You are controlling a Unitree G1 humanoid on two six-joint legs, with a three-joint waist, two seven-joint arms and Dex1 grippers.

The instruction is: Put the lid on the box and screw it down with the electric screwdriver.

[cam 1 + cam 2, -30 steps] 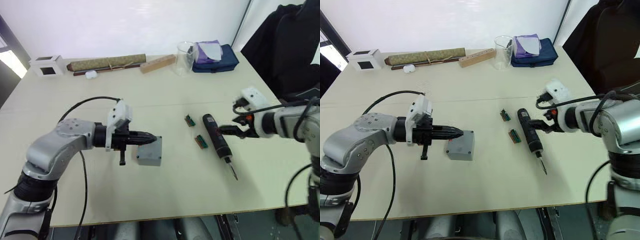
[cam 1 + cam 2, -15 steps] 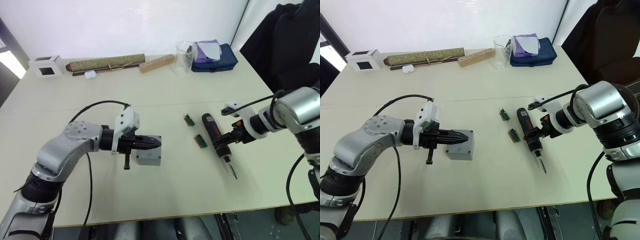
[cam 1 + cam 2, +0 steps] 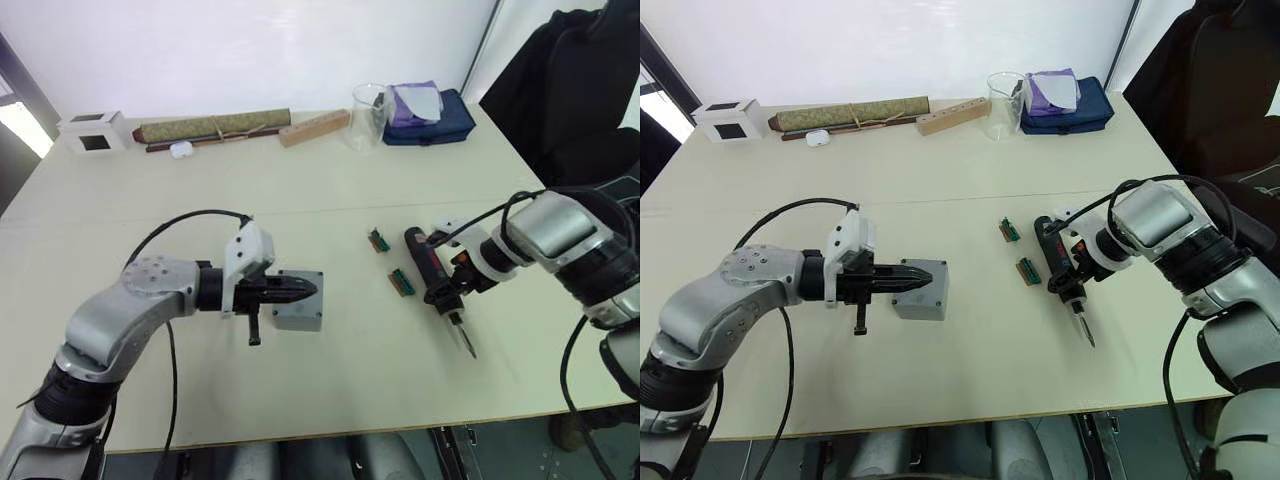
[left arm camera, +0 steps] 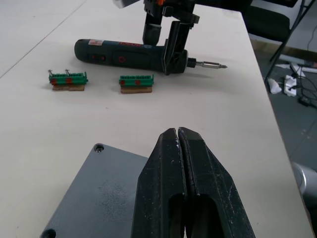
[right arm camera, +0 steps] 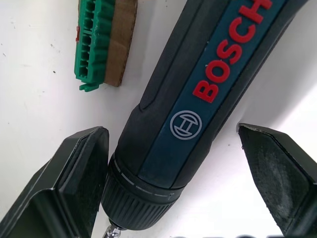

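Box and lid: The lid (image 4: 99,193) already sits on the box (image 3: 299,312), near the table's (image 3: 330,400) middle, its corner screw holes showing in the left wrist view.
Left gripper: Your left gripper (image 3: 306,290) hovers above the lid with its two fingers pressed together and nothing between them.
Electric screwdriver: It lies flat on the table well to the right of the box, the electric screwdriver (image 3: 432,283), bit pointing toward the near edge.
Right gripper: Your right gripper (image 5: 173,163) straddles the tool's collar end, fingers spread, one pad touching the body and the other apart from it; no grip yet.
Step in hand: Picking up the driver, by the look of it.
Next move: You will likely need to squeeze evenly on the barrel, lift it, and carry the bit to the green strip that holds the screws.
Nearby: Two green screw strips (image 3: 402,282) lie just beside the tool.
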